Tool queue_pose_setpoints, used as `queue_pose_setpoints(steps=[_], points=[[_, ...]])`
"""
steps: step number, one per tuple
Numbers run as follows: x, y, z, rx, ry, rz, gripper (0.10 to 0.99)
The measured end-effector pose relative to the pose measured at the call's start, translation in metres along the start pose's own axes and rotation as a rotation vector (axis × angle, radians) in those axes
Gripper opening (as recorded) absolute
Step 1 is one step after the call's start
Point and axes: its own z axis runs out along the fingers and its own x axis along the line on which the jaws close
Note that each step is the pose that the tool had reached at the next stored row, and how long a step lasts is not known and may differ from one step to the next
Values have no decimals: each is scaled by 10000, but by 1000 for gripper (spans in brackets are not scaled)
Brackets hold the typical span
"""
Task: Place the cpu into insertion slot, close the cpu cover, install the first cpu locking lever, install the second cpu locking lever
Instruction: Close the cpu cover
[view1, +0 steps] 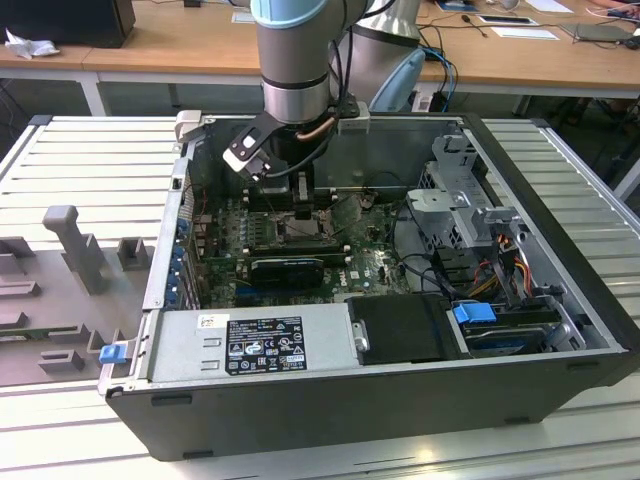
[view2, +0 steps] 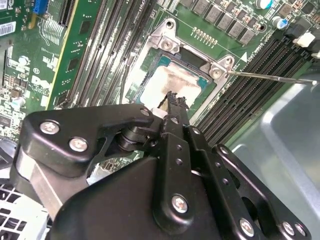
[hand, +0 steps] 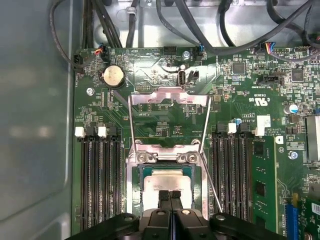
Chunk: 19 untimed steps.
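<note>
Inside an open computer case, the robot arm's black claw points down at a green motherboard. Its two fingers are pressed together, with nothing seen between them. Directly under the tips, the pale silvery cpu sits in the insertion slot. The silvery cpu cover stands open at the far end of the slot. A thin wire locking lever slants just beside the claw. Long black memory slots run on both sides of the claw
</note>
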Motion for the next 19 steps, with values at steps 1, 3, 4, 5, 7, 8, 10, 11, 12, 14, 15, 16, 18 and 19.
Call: queue_pose_setpoints(steps=[1,3,4,5,7,8,10,11,12,14,15,16,18,19], points=[[0,7,0,2,-2,0,106],[-1,70,5,14,-3,9,106],[-3,106,8,20,-2,12,106],[-4,121,10,20,4,13,106],[-4,146,12,23,4,12,106],[-4,147,11,23,3,13,106],[-4,149,-8,24,2,13,106],[-4,150,-20,23,3,13,106],[-3,151,-38,23,4,13,106],[-3,154,-71,23,4,13,106],[-2,157,-101,24,4,13,106],[-2,160,-135,24,4,13,106],[0,166,-195,23,4,12,106],[2,168,-211,24,4,12,106]])
